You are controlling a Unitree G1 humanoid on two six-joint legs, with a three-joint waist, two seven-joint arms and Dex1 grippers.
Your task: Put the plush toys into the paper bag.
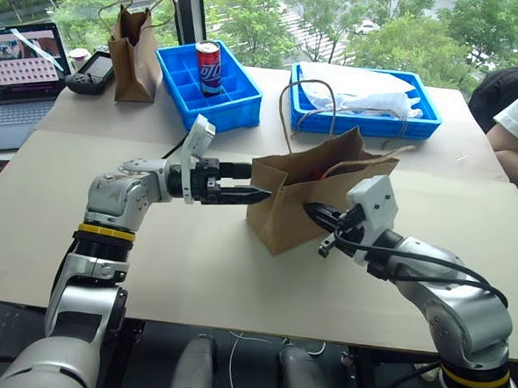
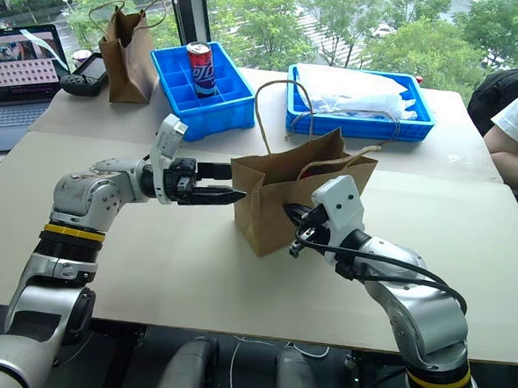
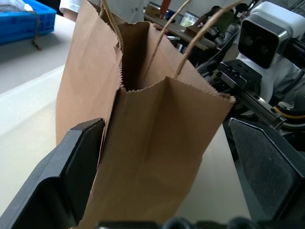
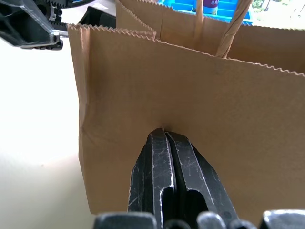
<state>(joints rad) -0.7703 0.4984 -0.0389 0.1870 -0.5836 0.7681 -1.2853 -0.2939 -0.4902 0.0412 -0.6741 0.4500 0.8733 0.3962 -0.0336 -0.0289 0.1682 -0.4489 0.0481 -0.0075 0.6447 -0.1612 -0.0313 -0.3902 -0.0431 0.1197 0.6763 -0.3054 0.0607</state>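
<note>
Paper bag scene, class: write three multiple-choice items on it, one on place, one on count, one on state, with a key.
1. Where does the soda can stand?
A. In a blue bin
B. On the laptop
C. Inside the paper bag

2. How many blue bins are on the table?
A. One
B. Two
C. Four

3. The right end effector is:
A. wide open
B. shut
C. holding a can

Key: 1 A, it stands in the divided blue bin. 2 B, a second bin sits beside it. 3 B, its fingers meet against the paper bag.

paper bag (image 1: 288, 215) – light brown kraft | toy inside it (image 1: 316, 173) – red | trays behind bag (image 1: 209, 95) – bright blue | can (image 1: 208, 68) – red, purple band
</note>
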